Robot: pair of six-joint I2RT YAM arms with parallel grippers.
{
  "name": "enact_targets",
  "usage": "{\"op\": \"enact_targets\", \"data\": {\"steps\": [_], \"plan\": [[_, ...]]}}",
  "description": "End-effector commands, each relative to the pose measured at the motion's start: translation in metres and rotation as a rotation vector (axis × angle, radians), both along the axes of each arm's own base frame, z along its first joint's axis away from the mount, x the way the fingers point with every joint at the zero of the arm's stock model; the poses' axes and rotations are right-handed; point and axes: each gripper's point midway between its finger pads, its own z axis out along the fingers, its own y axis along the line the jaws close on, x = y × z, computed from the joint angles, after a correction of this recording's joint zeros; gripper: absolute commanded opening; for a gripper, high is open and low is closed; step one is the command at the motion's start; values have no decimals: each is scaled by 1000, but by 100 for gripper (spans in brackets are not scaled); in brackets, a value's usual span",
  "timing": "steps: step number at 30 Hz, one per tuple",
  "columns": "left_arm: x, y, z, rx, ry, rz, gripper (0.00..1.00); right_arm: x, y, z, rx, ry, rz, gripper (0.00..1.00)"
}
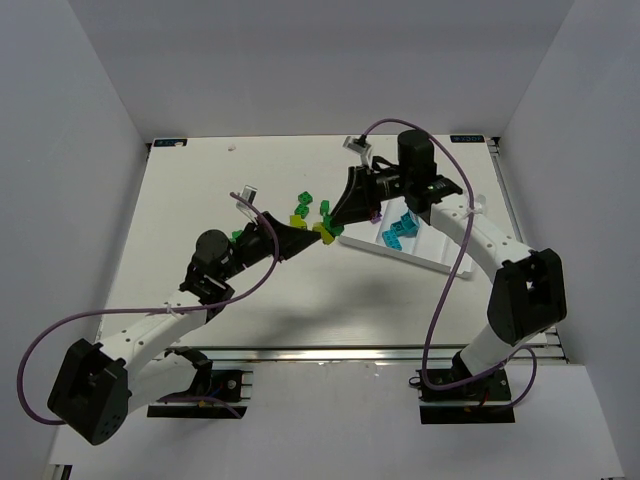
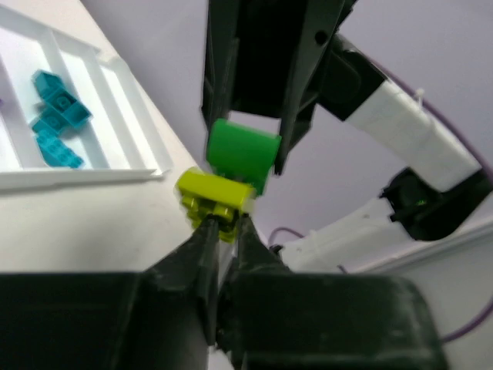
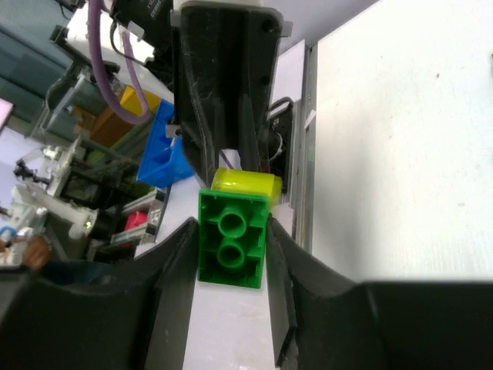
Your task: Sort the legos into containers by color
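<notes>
Overhead first: white tabletop [image 1: 230,300], closed in on three sides by pale grey walls [image 1: 60,150]. Toward the far right, white tray [image 1: 445,255] lying at a slant, with teal bricks [image 1: 398,232] bunched in one compartment; which of the three, hard to say. Left gripper [image 1: 312,233] and right gripper [image 1: 330,225] tip to tip near the table's middle, just beside the tray's left end, a speck of yellow-green between them. Loose bricks [image 1: 304,198], green and yellow-green, scattered on the bare surface just beyond. Purple cable [image 1: 440,300] looping off each arm.

Next, left wrist: left gripper clamped on yellow-green brick [image 2: 216,202], pinching its lower edge. Directly above, touching or nearly so, green brick [image 2: 243,153] caught between the right gripper's dark fingers [image 2: 304,77]. Off to the left, tray rim and dividers, teal bricks inside, well apart from both held pieces. Right arm filling much of the view ahead.

Finally, right wrist: right gripper closed firmly on the green brick, two round sockets facing the camera. Just behind it, the yellow-green brick in the left gripper's tips. Past the table edge, blurred clutter and a blue bin [image 3: 166,158].
</notes>
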Motion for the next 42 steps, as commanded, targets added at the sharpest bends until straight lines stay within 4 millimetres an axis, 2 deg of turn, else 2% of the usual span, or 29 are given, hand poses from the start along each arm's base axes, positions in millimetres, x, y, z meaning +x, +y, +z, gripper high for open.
{"op": "enact_targets", "data": {"steps": [1, 2, 4, 5, 9, 14, 24, 34, 38, 42], "plan": [[-3, -2, 22, -34, -65, -22, 11, -8, -9, 18, 38, -49, 17, 0], [-3, -2, 22, -34, -68, -20, 2, -4, -12, 18, 37, -48, 5, 0], [-3, -1, 22, -37, -70, -17, 0, 0, -18, 17, 36, -49, -15, 0], [-3, -1, 21, -35, -68, -12, 0, 5, -23, 16, 34, -46, -36, 0], [-3, -1, 18, -38, -63, -15, 0, 8, -36, 10, 24, -37, -72, 0], [-1, -5, 10, -29, -44, -29, 0, 5, -39, -3, 11, -39, -90, 0], [0, -4, -2, -12, -18, -20, 0, 14, -45, -9, -7, -30, -129, 0], [0, -2, -5, -14, -10, -11, 0, 23, -54, -15, -32, -39, -182, 0], [0, -2, -8, -9, -4, -11, 0, 26, -59, -21, -58, -55, -215, 0], [0, -3, -13, 0, 7, -12, 0, 33, -69, -36, -127, -61, -281, 0]]}}
